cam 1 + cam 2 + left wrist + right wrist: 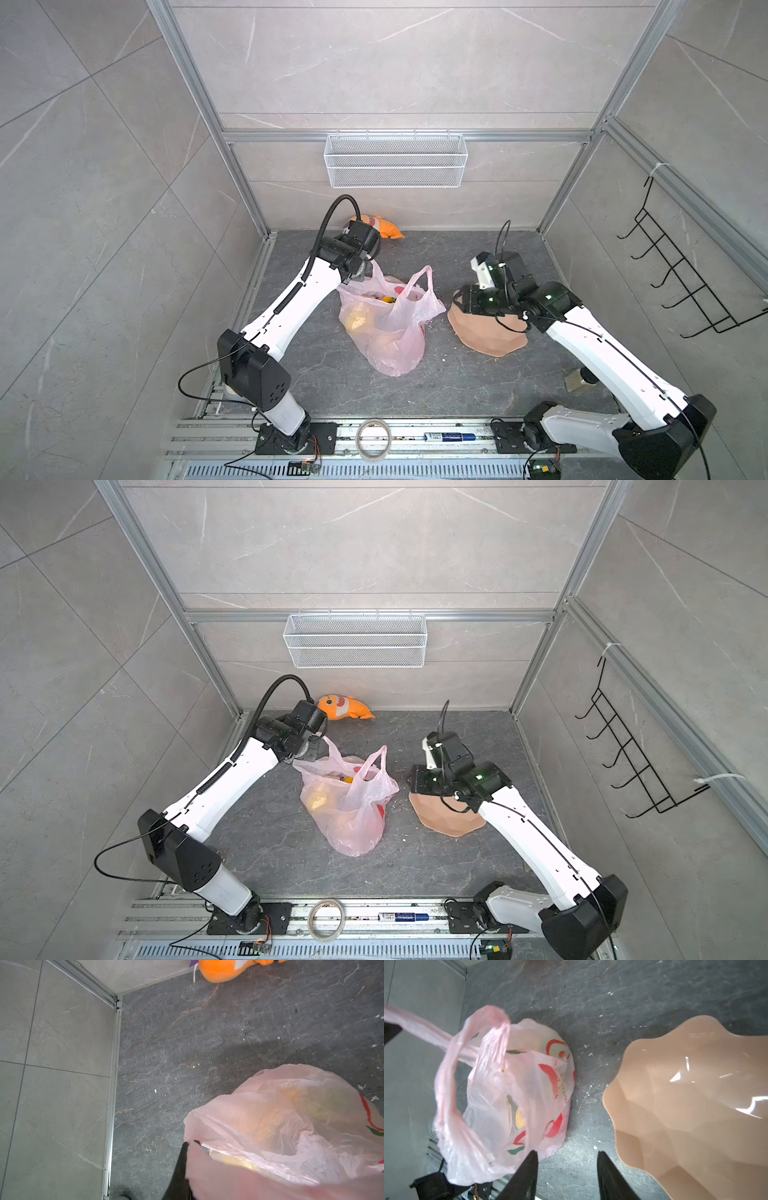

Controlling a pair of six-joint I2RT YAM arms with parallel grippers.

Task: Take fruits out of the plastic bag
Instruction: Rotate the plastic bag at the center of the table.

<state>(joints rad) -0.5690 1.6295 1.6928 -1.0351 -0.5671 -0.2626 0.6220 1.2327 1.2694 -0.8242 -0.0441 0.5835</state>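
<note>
Right now my left gripper is clamped on one loop handle of the plastic bag, and that strip of film runs taut from it. The other handle stands up in a limp arch. The bag sits at the centre of the frame in both top views: thin, crinkly, translucent pink, slumped into a soft lump with its mouth sagging open. The fruits are inside it. A yellow piece shows at the mouth, and blurred yellow and orange shapes glow through the film; I cannot tell them apart further. My right gripper hangs with its jaws apart and nothing between them, pointing down at the bare table between the bag and the peach plate, right of centre. That plate is glossy and faceted, with a scalloped rim. An orange plush shark lies against the back wall, above the bag in the frame.

The table is a dark grey stone-look slab, veined and flecked with white crumbs. Pale grey marbled tiles and aluminium rails enclose it. A white mesh basket hangs at upper centre, a black wire hook rack at right. A tape roll and a marker lie on the rail at the bottom.

Red swirls, green leaves and a line of red lettering are printed on the bag; the letters are too crumpled to read, and the marker's blue label is too small.
</note>
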